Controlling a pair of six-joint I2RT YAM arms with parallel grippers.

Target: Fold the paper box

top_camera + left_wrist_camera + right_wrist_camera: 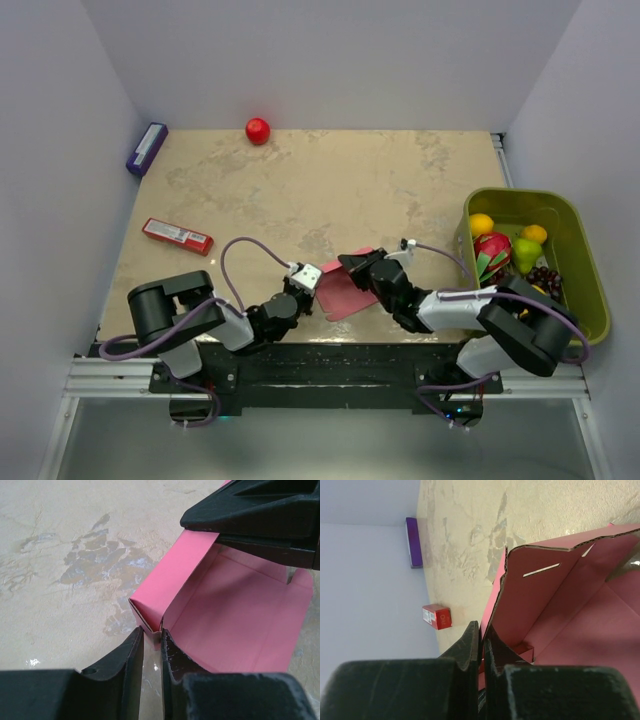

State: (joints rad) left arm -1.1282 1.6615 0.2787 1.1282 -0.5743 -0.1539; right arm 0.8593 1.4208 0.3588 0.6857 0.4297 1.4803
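top camera looks down from behind; both wrist cameras closely share the paper box (225, 610).

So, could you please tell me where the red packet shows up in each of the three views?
Top view: the red packet lies flat at the left, about midway up the picture.
Left wrist: not in it.
Right wrist: it sits left of centre, just below the middle, seen end-on.
Shared landmark: the pink paper box is in all three views.
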